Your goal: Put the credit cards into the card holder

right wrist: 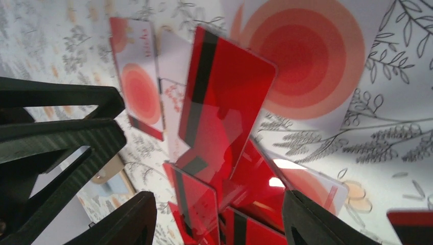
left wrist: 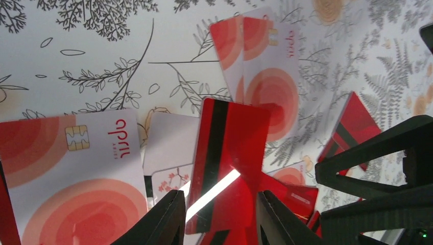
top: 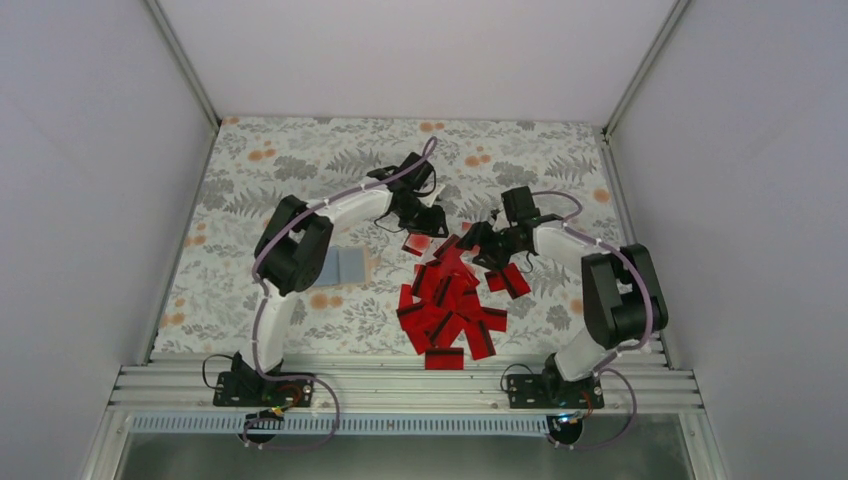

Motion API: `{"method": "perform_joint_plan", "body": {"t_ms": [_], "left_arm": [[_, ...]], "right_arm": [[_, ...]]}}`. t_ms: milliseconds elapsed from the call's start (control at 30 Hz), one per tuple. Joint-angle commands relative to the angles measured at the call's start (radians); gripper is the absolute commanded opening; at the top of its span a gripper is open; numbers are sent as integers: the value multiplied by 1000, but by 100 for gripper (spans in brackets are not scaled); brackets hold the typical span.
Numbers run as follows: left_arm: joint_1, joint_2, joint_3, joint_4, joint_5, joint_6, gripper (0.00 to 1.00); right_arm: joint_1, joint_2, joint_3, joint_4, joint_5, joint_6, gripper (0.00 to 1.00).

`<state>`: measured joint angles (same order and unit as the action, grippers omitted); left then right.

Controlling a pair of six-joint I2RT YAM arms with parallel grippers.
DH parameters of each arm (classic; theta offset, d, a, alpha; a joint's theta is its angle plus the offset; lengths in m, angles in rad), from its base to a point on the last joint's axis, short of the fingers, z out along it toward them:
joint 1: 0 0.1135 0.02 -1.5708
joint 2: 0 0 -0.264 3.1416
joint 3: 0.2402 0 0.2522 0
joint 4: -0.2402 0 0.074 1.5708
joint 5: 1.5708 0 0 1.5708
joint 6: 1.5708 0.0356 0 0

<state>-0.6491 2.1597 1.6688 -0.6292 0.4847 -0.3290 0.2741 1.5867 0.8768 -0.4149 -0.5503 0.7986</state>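
The credit cards [top: 450,300] lie in a loose red heap on the flowered cloth, some of them pale-faced. My left gripper [top: 428,224] hovers at the heap's far edge. Its fingers stand apart over a red card with a black stripe [left wrist: 230,148], and the left gripper [left wrist: 219,196] shows no grip on it. My right gripper [top: 478,243] is open just right of it, and the right gripper [right wrist: 217,196] spans overlapping red cards [right wrist: 214,204]. The same striped card [right wrist: 224,102] lies ahead of it. The card holder [top: 345,265], flat and grey-blue here, rests left of the heap beside the left arm.
Two pale cards [left wrist: 255,56] lie on the cloth beyond the left fingers, and a large pale one [left wrist: 66,178] lies to their left. The two grippers are close together, each showing in the other's wrist view. White walls enclose the cloth [top: 300,160] on three sides.
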Motion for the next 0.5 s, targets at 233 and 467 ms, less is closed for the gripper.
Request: {"method": "perform_joint_plan", "body": {"t_ms": [233, 467], "left_arm": [[-3, 144, 140, -141, 9, 130, 36], [-4, 179, 132, -160, 42, 149, 36]], "right_arm": [[-18, 138, -13, 151, -43, 3, 58], [-18, 210, 0, 181, -76, 6, 55]]}}
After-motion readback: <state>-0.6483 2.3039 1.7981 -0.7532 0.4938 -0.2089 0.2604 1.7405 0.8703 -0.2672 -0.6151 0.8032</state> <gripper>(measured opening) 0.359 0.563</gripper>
